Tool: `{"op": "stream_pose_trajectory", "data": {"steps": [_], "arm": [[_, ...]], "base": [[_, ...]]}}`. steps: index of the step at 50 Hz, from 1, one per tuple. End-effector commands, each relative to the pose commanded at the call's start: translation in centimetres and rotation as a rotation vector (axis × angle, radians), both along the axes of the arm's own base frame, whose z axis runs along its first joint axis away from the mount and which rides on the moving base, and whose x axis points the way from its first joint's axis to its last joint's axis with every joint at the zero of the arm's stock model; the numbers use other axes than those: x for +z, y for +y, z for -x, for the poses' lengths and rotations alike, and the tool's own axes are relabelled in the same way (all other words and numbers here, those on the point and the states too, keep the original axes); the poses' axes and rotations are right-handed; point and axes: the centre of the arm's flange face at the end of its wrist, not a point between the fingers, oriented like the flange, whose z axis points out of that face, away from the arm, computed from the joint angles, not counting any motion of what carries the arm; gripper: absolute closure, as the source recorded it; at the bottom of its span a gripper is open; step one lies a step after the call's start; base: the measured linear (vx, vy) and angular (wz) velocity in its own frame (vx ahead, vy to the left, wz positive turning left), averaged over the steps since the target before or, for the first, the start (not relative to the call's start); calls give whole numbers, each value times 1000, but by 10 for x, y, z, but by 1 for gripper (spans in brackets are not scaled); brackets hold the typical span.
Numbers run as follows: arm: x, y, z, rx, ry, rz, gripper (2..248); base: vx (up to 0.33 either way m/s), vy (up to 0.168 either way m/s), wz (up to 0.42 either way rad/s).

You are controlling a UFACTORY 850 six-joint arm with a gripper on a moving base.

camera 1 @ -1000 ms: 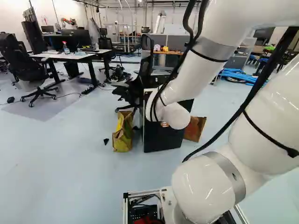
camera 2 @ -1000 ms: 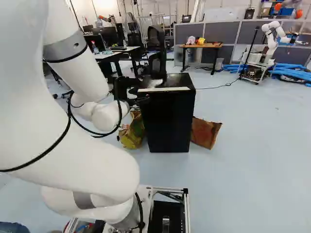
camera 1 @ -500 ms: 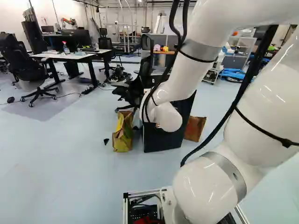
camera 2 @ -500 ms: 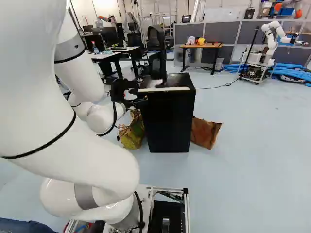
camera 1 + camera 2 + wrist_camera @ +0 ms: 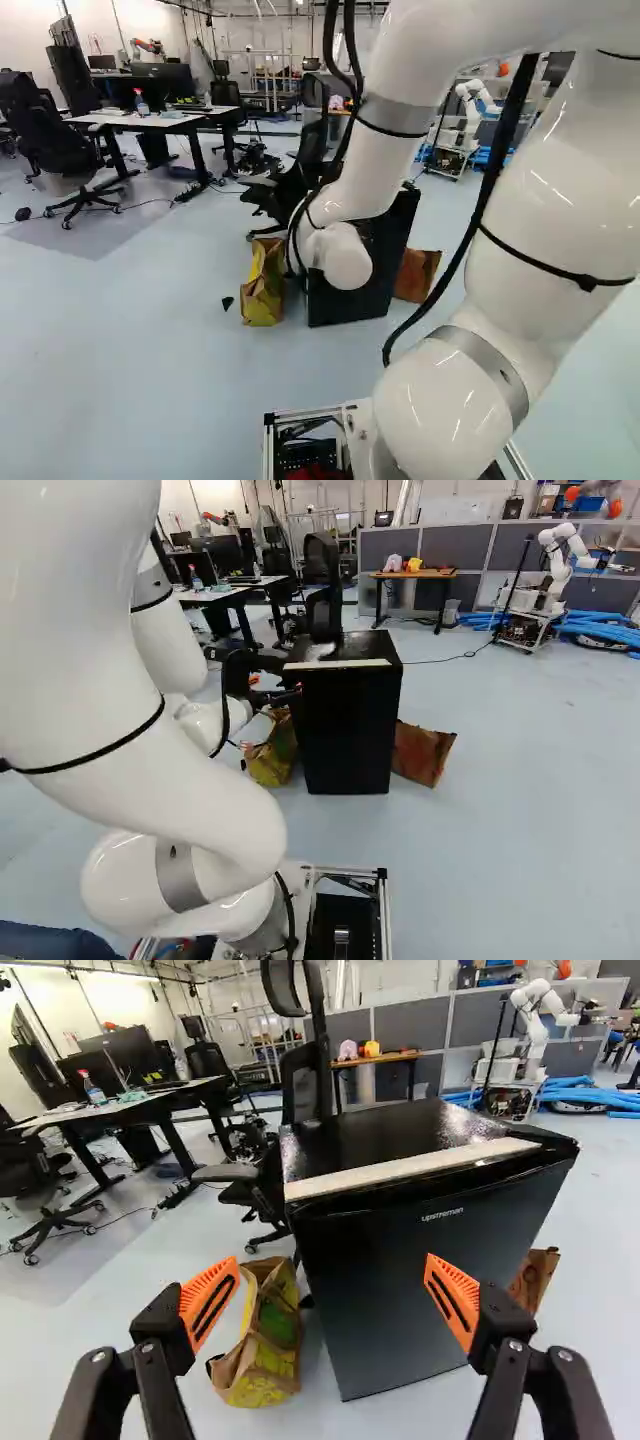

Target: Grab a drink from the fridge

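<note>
Standing shut: black fridge (image 5: 400, 1290), glossy top (image 5: 390, 1145), pale strip (image 5: 410, 1168) along front.

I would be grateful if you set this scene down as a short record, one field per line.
fridge: black, ahead of the gripper
door: shut
gripper: open, fingers wide apart, holding nothing
fridge top: pale strip along the front edge
paper bags: yellow-and-brown one on the floor on one side of the fridge, brown one on the other
chair: black, behind the fridge
drink: none in sight
</note>
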Motion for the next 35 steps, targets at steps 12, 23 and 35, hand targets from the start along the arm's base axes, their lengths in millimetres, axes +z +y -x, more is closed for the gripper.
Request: {"op": "stream_pose_trajectory", "data": {"steps": [12,23,35], "arm": [[-9,11,-3,-30,-9,11,3],[-16,22,-9,-47,-33,29,3],[-24,35,-19,-71,-67,51,3]], "base": [[0,0,0],[0,0,0],[0,0,0]]}}
